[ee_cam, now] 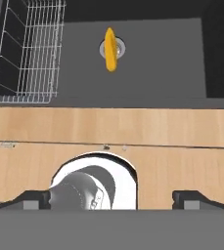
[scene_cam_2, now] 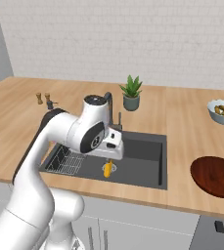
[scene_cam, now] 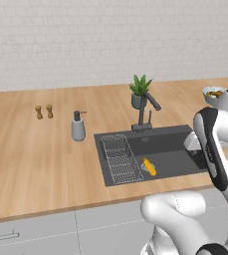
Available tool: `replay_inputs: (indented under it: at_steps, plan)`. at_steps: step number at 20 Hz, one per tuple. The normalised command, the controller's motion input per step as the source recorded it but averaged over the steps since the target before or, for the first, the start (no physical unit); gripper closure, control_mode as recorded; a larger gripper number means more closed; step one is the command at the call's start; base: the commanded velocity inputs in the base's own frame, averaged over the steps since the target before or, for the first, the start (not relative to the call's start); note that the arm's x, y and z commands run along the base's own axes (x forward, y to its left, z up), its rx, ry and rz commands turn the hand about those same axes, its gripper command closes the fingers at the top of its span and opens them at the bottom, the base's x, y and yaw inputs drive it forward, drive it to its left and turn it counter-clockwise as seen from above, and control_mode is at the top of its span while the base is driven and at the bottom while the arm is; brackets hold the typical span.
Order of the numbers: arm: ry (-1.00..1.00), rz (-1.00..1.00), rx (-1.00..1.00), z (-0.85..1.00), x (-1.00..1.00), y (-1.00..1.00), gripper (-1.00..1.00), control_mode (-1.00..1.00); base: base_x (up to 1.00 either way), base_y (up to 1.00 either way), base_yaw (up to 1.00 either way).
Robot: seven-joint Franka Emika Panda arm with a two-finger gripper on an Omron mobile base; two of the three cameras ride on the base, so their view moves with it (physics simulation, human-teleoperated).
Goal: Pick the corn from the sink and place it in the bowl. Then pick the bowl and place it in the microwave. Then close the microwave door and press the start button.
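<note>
The corn (scene_cam: 149,167) (scene_cam_2: 107,169) (ee_cam: 111,49) is a small yellow-orange cob lying across the round steel drain on the floor of the dark grey sink (scene_cam: 177,162) (scene_cam_2: 144,157) (ee_cam: 165,63). My gripper (ee_cam: 112,201) is open with nothing between its fingers. It hangs above the sink's front edge, well above the corn and a little nearer the robot than it. In the right base view the white hand (scene_cam_2: 113,144) hovers just above the cob. The reddish-brown bowl (scene_cam_2: 216,176) sits on the counter to the right of the sink. The microwave and its door are out of view.
A wire rack (scene_cam: 119,159) (scene_cam_2: 67,162) (ee_cam: 28,53) fills the sink's left part. A dark faucet (scene_cam: 148,112) and a potted plant (scene_cam: 140,90) (scene_cam_2: 131,93) stand behind the basin. A soap dispenser (scene_cam: 77,127) and two shakers (scene_cam: 44,111) stand to the left. A pale fruit bowl (scene_cam_2: 223,111) is at the far right.
</note>
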Motion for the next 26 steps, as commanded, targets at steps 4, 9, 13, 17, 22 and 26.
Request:
replay_inputs:
  at_steps: [4, 9, 13, 17, 22, 26]
  plan:
    - [0.00, 0.04, 0.13, -0.31, 0.52, -0.10, -1.00, -1.00, 0.00, 0.00, 0.00]
    - [0.04, 0.05, 0.08, -0.23, 0.65, 0.16, -1.00, -1.00, 0.00, 0.00, 0.00]
    - [0.00, 0.00, 0.00, -0.31, 0.71, 0.28, -1.00, -1.00, 0.00, 0.00, 0.00]
    - [-0.04, 0.02, 0.01, -0.52, 0.43, 0.11, -1.00, -1.00, 0.00, 0.00, 0.00]
    - [-0.03, 0.01, 0.00, -0.46, 0.34, 0.06, -1.00, -1.00, 0.00, 0.00, 0.00]
    - [-0.02, 0.01, 0.00, -0.40, 0.34, -0.12, -1.00, -1.00, 0.00, 0.00, 0.00]
